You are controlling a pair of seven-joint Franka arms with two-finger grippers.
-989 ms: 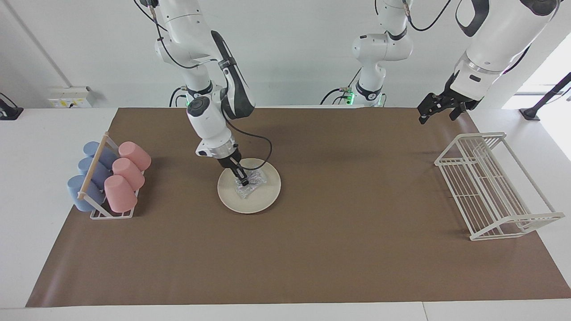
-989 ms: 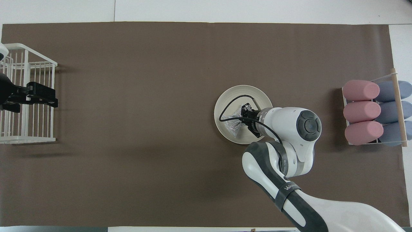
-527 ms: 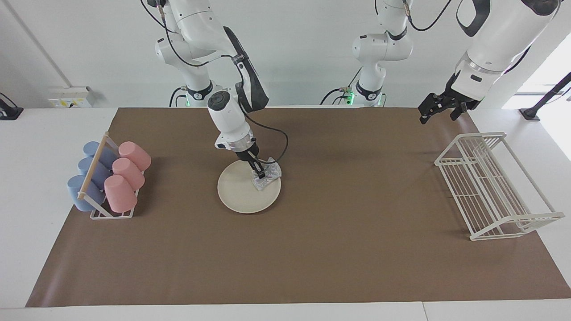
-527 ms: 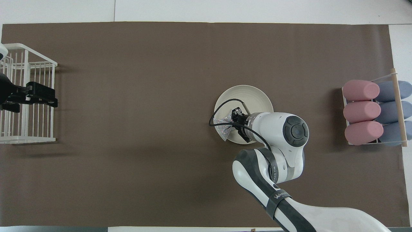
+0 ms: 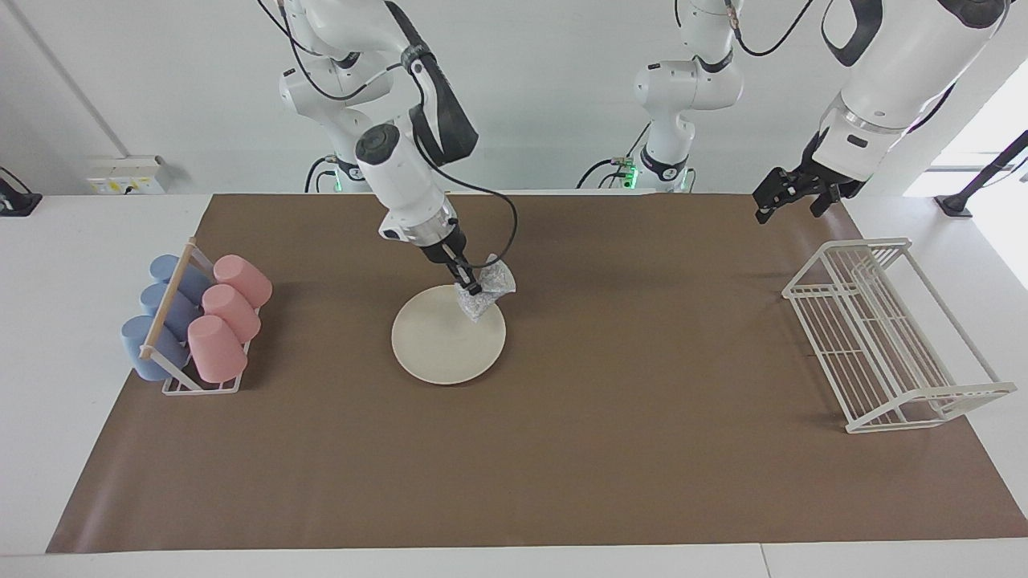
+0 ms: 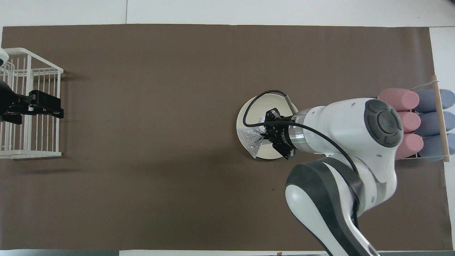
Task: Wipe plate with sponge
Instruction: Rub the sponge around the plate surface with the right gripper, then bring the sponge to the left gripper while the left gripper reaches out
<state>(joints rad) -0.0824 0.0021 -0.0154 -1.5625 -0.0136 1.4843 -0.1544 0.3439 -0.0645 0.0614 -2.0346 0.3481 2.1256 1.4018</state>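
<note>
The cream-white plate point(image 5: 442, 341) lies on the brown mat; in the overhead view the plate point(image 6: 249, 113) is partly covered by the right arm. My right gripper point(image 5: 474, 290) is shut on the silvery mesh sponge point(image 5: 487, 293) at its pinched waist and holds it raised above the plate's edge toward the left arm's end. In the overhead view the right gripper point(image 6: 265, 133) holds the sponge point(image 6: 251, 139) over that same edge. My left gripper point(image 5: 783, 197) waits in the air over the wire rack's end of the table; it also shows in the overhead view point(image 6: 44, 106).
A white wire rack point(image 5: 883, 333) stands at the left arm's end of the table, also seen in the overhead view point(image 6: 30, 106). A holder with pink and blue cups point(image 5: 197, 321) stands at the right arm's end, partly covered in the overhead view point(image 6: 423, 117).
The right gripper slid the sponge across the plate toward the left arm's end, then lifted it off the plate. The left arm has not moved.
</note>
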